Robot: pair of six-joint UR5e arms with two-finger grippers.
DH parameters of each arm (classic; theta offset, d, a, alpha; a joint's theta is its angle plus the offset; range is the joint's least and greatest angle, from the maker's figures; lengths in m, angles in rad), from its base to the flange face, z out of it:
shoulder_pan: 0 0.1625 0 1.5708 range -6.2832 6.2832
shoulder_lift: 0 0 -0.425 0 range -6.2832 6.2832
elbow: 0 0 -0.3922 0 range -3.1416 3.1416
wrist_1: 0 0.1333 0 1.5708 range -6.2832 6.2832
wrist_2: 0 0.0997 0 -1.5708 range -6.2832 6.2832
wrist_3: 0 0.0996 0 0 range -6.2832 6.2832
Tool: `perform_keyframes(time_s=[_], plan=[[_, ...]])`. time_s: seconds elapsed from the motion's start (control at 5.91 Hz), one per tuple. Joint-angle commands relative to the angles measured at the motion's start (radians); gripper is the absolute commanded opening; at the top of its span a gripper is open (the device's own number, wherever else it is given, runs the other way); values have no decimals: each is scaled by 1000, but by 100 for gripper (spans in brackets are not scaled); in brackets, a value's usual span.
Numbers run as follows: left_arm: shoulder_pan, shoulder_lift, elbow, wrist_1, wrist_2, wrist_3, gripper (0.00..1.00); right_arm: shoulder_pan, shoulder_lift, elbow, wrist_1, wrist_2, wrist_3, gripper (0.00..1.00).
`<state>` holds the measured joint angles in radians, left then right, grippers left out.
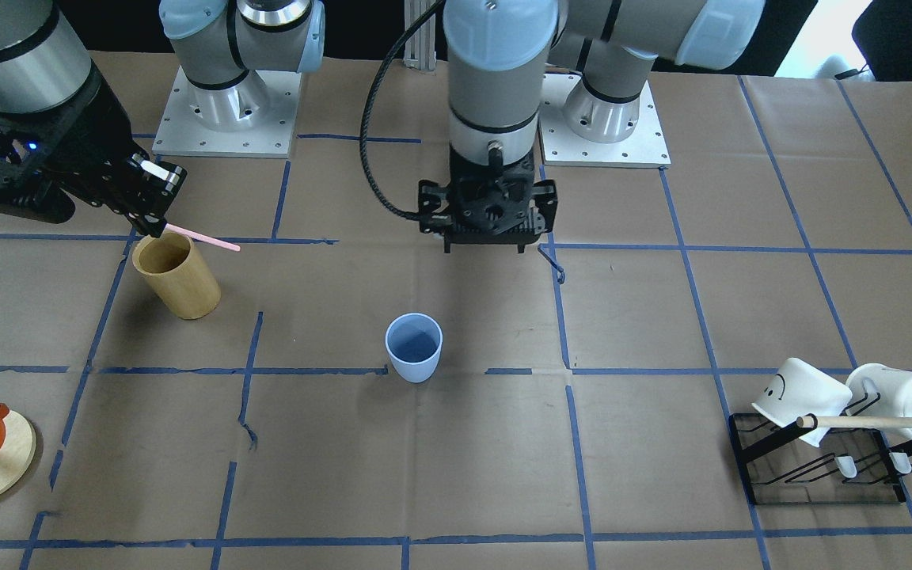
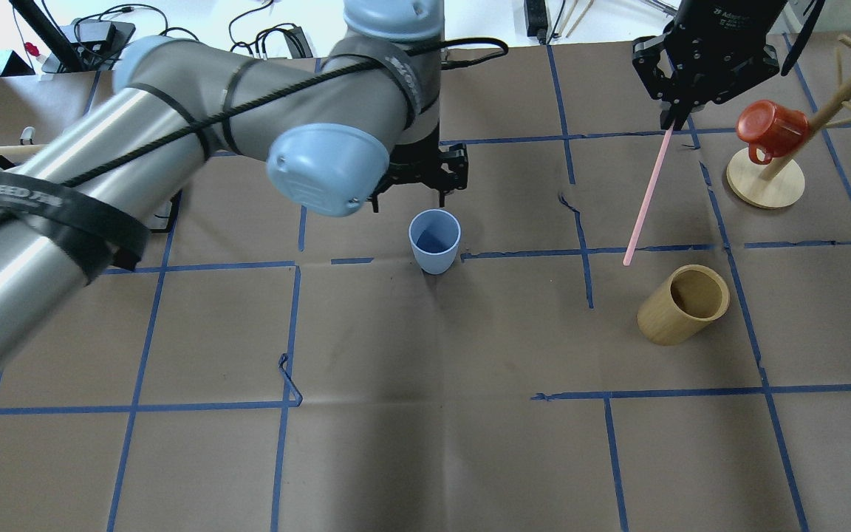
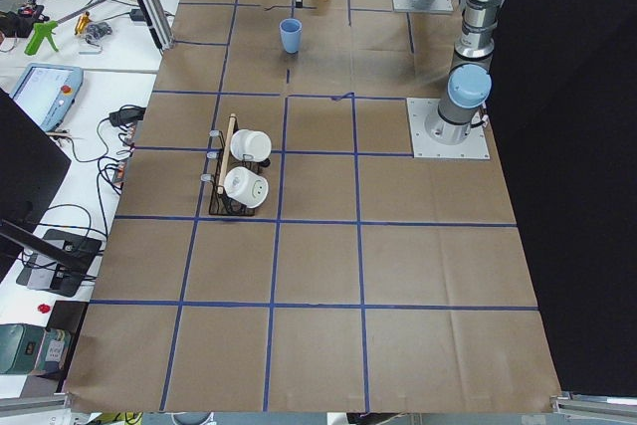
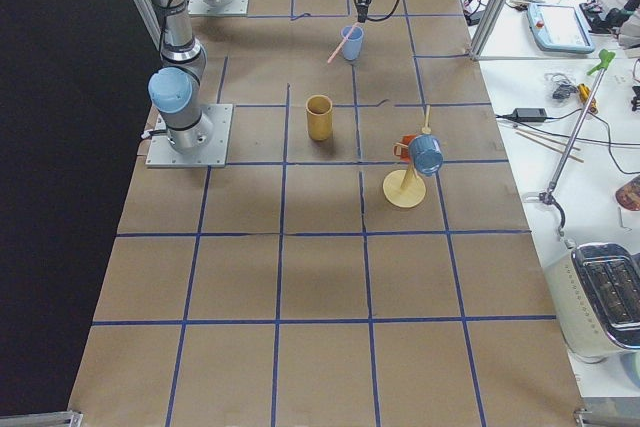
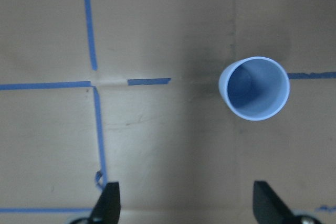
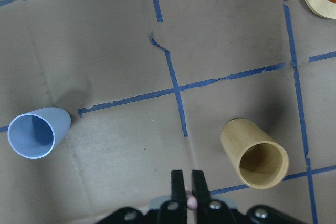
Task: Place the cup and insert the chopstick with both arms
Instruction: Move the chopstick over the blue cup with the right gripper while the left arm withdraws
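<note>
The light blue cup [image 1: 414,347] stands upright and empty at the table's middle; it also shows in the overhead view [image 2: 434,240] and the left wrist view [image 5: 254,88]. My left gripper [image 1: 484,247] hangs open and empty above the table, just to the robot side of the cup; its fingertips [image 5: 107,203] stand wide apart. My right gripper [image 2: 669,122] is shut on the top end of the pink chopstick [image 2: 647,196], which hangs tilted in the air above and beside the tan bamboo cylinder [image 2: 684,304]. In the right wrist view the right gripper [image 6: 188,187] is shut, with the cup [image 6: 37,132] far off to the left.
A wooden mug tree [image 2: 765,185] holding a red mug [image 2: 769,129] stands near the right gripper. A black rack [image 1: 820,475] with two white mugs and a thick wooden dowel [image 1: 883,422] sits on the robot's left side. Blue tape lines cross the brown table.
</note>
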<state>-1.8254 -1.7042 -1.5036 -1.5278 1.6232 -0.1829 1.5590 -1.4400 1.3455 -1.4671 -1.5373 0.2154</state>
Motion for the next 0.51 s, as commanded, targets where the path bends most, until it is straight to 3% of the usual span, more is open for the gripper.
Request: perform_keyframes(time_s=[0.0,0.34], plan=[[141,153,-13,-74,-12,250,90,91,47,-20,-42,22,126,7],[159,169,-52,-58,-14,238,98,223,195,-192,-38,14,231,5]])
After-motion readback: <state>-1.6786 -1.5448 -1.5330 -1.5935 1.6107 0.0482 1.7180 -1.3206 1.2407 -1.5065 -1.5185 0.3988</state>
